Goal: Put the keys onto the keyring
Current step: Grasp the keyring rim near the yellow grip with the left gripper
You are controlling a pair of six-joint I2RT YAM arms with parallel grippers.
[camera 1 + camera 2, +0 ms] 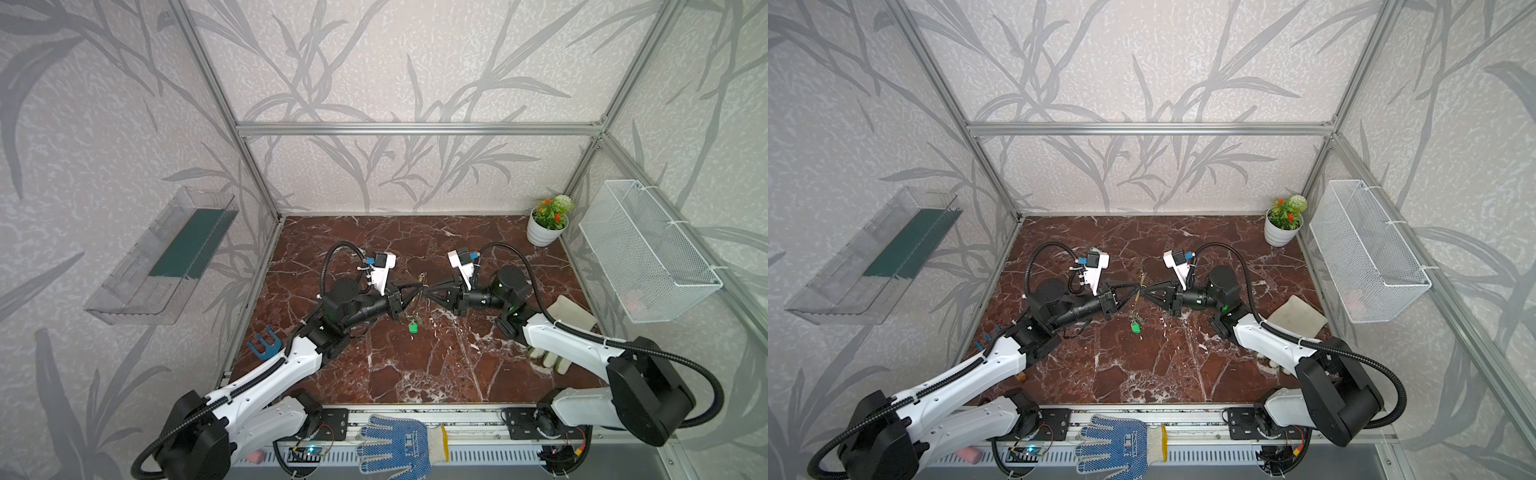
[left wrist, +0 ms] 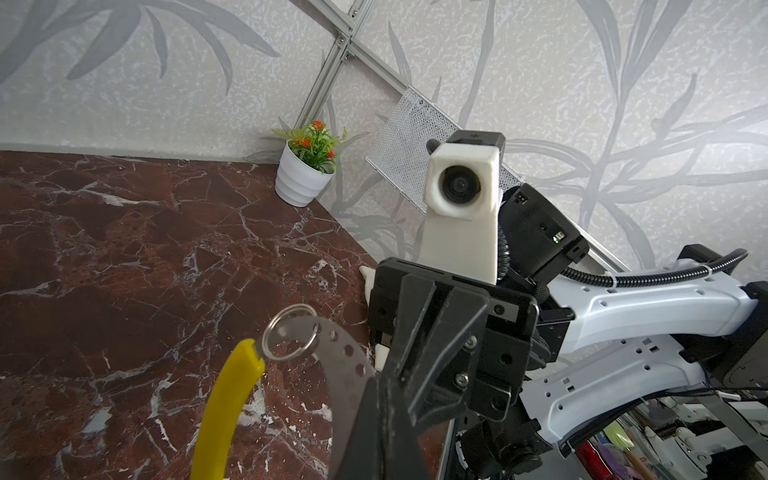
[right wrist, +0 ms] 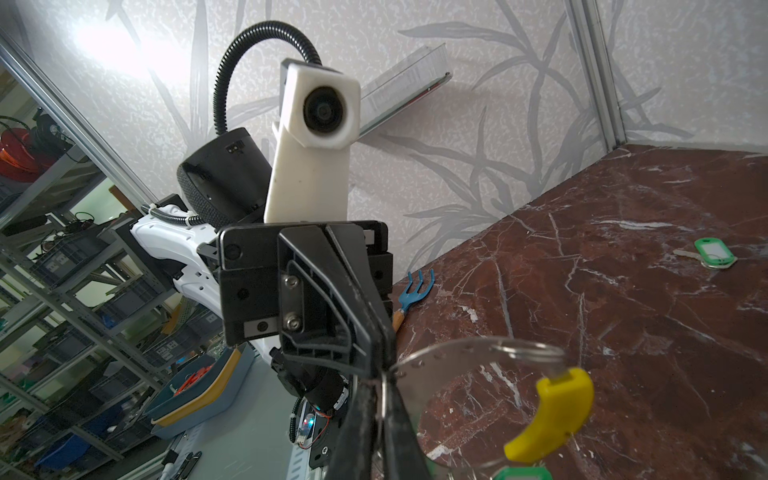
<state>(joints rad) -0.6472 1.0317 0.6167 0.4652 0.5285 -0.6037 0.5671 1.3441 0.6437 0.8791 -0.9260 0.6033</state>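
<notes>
Pinching the keyring (image 2: 332, 361) from both sides, left gripper (image 1: 417, 290) and right gripper (image 1: 428, 291) look clamped; hanging key (image 3: 519, 470) seems threaded below them, loose key (image 3: 715, 251) beyond isn't yet.

Both top views look steeply down from the front onto the whole marble table (image 1: 415, 374), while the left wrist camera (image 3: 326, 110) and right wrist camera (image 2: 459, 185) stare at each other, close up, across the shared keyring (image 2: 345, 386).

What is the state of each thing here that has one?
left end effector: shut on the keyring
right end effector: shut on the keyring
keyring: lifted off the table, held from both sides
green key: hangs below the keyring
second green key: lies flat on the table
</notes>
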